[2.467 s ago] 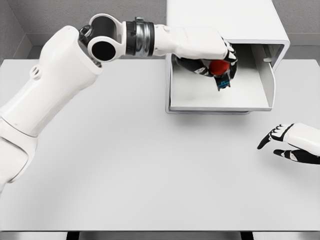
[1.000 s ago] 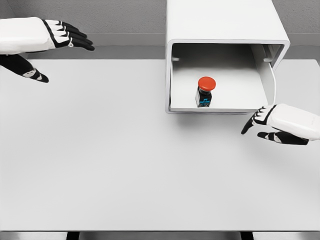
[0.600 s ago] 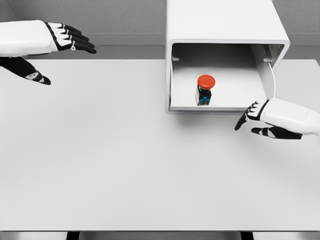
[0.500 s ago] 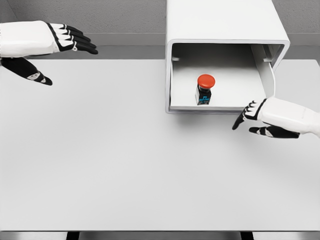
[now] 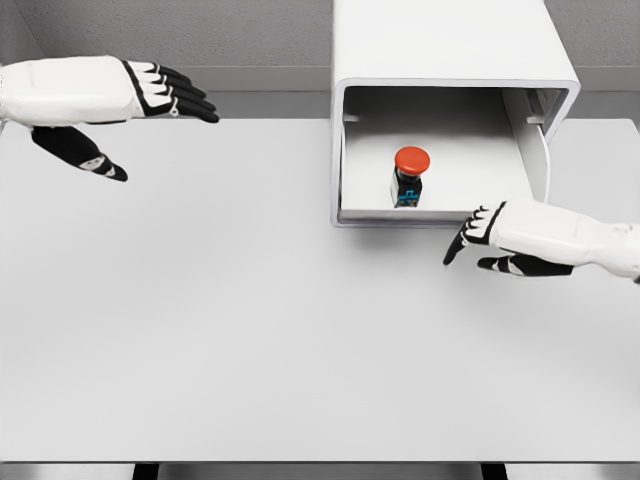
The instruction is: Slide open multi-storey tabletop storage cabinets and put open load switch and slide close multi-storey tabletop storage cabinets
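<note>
The white storage cabinet point(image 5: 455, 45) stands at the table's back right with its drawer point(image 5: 440, 212) pulled out. Upright in the drawer is the load switch point(image 5: 409, 177), black-bodied with a red round cap. My right hand point(image 5: 482, 243) hovers just in front of the drawer's front edge, right of the middle, fingers spread and holding nothing. Far off at the upper left, my left hand point(image 5: 150, 118) is raised above the table's back edge, open and empty.
A white table point(image 5: 250, 320) fills the view, with a grey wall behind it. The cabinet's side panel point(image 5: 540, 160) flanks the drawer on the right.
The switch was set down in the drawer and the left hand withdrew to the upper left, now drifting slightly rightward. The right hand has moved up and left to the drawer's front.
</note>
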